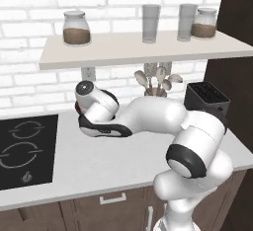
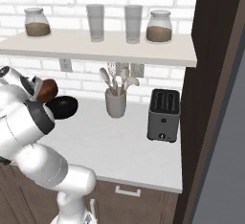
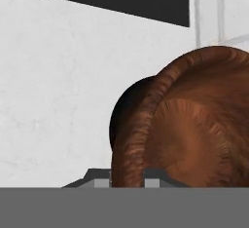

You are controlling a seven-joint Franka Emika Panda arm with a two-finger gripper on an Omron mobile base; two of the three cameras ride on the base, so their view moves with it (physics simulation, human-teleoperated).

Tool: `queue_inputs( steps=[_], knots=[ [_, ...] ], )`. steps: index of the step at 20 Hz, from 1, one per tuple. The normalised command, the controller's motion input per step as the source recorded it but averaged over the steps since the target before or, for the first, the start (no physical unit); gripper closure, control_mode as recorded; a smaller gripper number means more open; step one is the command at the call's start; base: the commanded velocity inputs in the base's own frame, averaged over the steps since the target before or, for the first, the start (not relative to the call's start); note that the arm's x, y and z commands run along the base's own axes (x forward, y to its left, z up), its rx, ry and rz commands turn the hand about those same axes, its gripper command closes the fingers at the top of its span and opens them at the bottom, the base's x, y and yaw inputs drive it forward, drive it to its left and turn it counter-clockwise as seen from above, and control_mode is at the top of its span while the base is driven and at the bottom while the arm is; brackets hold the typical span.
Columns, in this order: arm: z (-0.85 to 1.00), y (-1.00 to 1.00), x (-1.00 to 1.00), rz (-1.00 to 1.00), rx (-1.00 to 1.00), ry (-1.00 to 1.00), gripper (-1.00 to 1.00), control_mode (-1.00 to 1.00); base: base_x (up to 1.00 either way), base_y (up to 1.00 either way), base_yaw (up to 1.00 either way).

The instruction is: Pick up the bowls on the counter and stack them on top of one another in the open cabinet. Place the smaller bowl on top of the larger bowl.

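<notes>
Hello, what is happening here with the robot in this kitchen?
The robot's gripper is shut on the rim of the smaller bowl, the reddish-brown one, and holds it tilted above the counter. The larger bowl, the black one, is just below and beside it, near the counter. The open cabinet above carries jars and glasses, but no bowl yet, so the stacking is not done.

The reddish-brown bowl (image 2: 47, 90) is tipped on its side, raised above the counter (image 2: 119, 141); the glossy black bowl (image 2: 63, 107) sits just below it; the open shelf (image 2: 103, 48) runs above.
</notes>
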Motion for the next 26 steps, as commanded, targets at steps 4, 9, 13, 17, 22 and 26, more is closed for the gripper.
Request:
queue_inputs(
  steps=[4,9,13,17,22,26],
  knots=[
    [-0.34,0.01,0.49,0.0,-0.05,0.04,1.0,-1.0,0.0,0.0,0.0],
    [-0.29,0.0,0.52,0.0,-0.02,0.03,1.0,-1.0,0.0,0.0,0.0],
    [-0.37,0.0,0.47,0.0,-0.01,0.05,1.0,-1.0,0.0,0.0,0.0],
    [-0.41,0.0,0.55,0.0,-0.01,0.03,1.0,-1.0,0.0,0.0,0.0],
    [-0.46,0.0,0.48,0.0,-0.01,0.0,1.0,-1.0,0.0,0.0,0.0],
    [-0.43,0.0,0.43,0.0,0.0,0.01,1.0,-1.0,0.0,0.0,0.0]
  ],
)
